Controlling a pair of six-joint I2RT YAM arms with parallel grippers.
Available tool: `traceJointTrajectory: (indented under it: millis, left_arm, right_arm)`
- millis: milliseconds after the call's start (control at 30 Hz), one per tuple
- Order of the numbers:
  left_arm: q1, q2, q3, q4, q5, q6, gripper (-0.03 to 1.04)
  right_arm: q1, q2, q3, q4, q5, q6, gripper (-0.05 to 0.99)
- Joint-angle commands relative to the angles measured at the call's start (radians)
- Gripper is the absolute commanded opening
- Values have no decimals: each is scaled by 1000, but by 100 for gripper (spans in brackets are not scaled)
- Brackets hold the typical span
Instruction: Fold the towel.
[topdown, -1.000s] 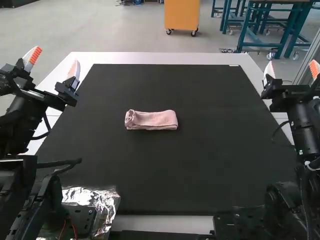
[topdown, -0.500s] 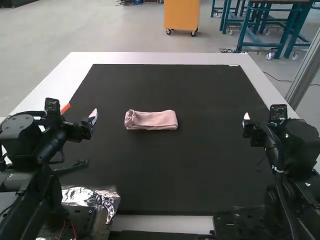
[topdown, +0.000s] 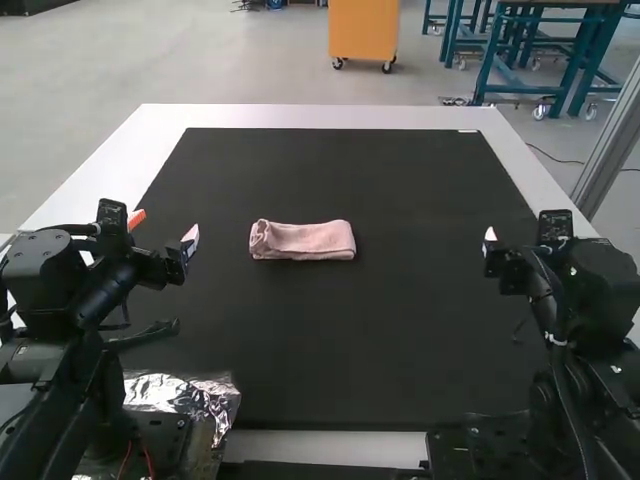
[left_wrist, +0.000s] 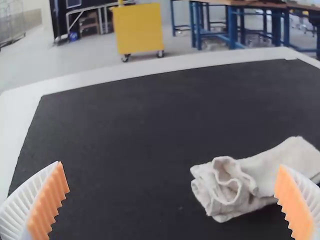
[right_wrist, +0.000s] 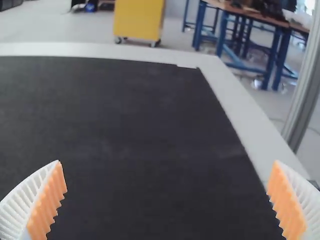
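The pink towel (topdown: 302, 240) lies folded into a narrow strip near the middle of the black mat, touched by neither gripper. To its left in the high view is my left gripper (topdown: 165, 238); to its right is my right gripper (topdown: 490, 245). In the left wrist view the towel (left_wrist: 240, 187) shows a rolled, layered end, and my left gripper (left_wrist: 172, 200) has its fingers wide apart, nothing between the pads. My right gripper (right_wrist: 167, 200) is likewise spread open in its wrist view, over bare mat.
The black mat (topdown: 340, 340) covers most of the white table (topdown: 330, 117). Crinkled silver foil (topdown: 190, 400) lies by the left arm's base. A grey metal post (right_wrist: 305, 90) stands beyond the table's right side.
Both arms have drawn back from the table's far side edges and lowered toward the mat, their grippers shifting inward; lately they barely move. The towel has stayed put.
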Motion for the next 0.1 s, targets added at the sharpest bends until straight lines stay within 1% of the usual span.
traceJointTrajectory:
  millis: [0,67]
  left_arm:
    - [2,-7,-6,5,12,14,97]
    - [2,-7,-6,5,12,14,97]
  right_arm:
    - [11,-9,-7,5,-12,11,92]
    - [11,-10,-7,5,-12,11,92]
